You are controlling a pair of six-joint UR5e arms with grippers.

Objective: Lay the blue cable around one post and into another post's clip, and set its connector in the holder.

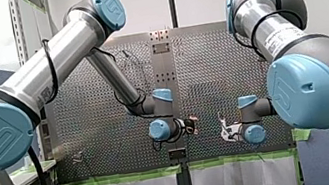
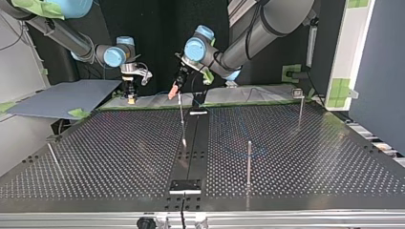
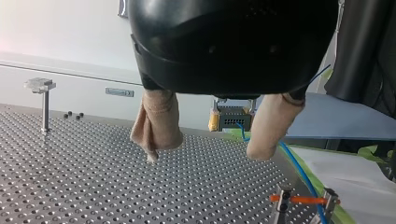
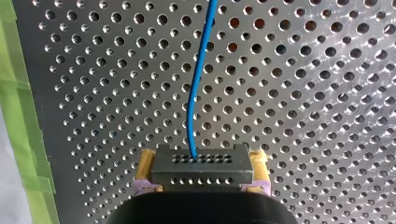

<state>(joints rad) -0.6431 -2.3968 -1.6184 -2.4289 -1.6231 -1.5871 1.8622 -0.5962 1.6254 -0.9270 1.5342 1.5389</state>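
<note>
My right gripper [image 4: 201, 175] is shut on a grey connector block [image 4: 203, 161], with its yellow pads on the block's two sides. The blue cable [image 4: 196, 88] runs from the block out ahead over the perforated table. In the top view my right gripper [image 2: 130, 93] hangs above the table's far edge at the left. My left gripper [image 3: 205, 156] is open, with nothing between its beige pads [image 3: 156, 130]. Through that gap I see the connector [image 3: 229, 119] farther off, the cable [image 3: 299, 168] trailing down past a clip post [image 3: 299, 200] with an orange band. My left gripper [image 2: 176, 88] hovers by a thin post [image 2: 182, 119].
Other thin posts [image 2: 249, 162] [image 2: 300, 109] [image 2: 52, 157] stand on the perforated table [image 2: 310, 157]. A black plate [image 2: 185, 185] sits on the centre strip near the front edge. Green tape [image 4: 18, 102] lines the table's edge. A flat-topped post [image 3: 42, 100] stands off to one side of my left gripper.
</note>
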